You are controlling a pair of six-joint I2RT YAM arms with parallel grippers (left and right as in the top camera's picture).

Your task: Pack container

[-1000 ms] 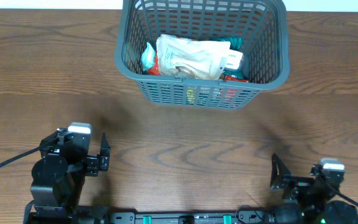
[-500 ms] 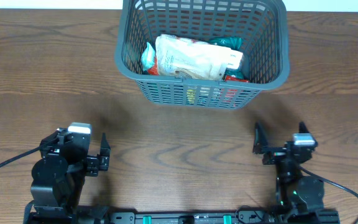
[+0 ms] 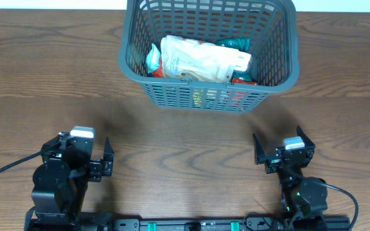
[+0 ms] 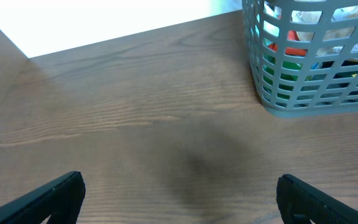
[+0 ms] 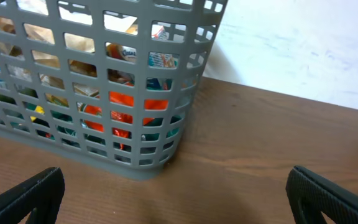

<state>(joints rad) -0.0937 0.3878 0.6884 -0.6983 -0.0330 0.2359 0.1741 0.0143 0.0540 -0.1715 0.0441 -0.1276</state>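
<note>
Large dark grey lattice plastic basket (image 3: 198,96): far centre, packets (image 3: 198,59) inside | left gripper (image 4: 179,199), right gripper (image 5: 174,180): fingers spread wide, empty | step: packing likely complete, nothing loose visible | next: park arms.

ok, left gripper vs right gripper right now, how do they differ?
The left gripper sees only a corner of the container, off to its right, with mostly table ahead; the right gripper faces the container's lattice wall up close. Overhead, the right gripper's fingers are spread side by side, the left gripper's are too. Both are open, empty and outside the container.
</note>
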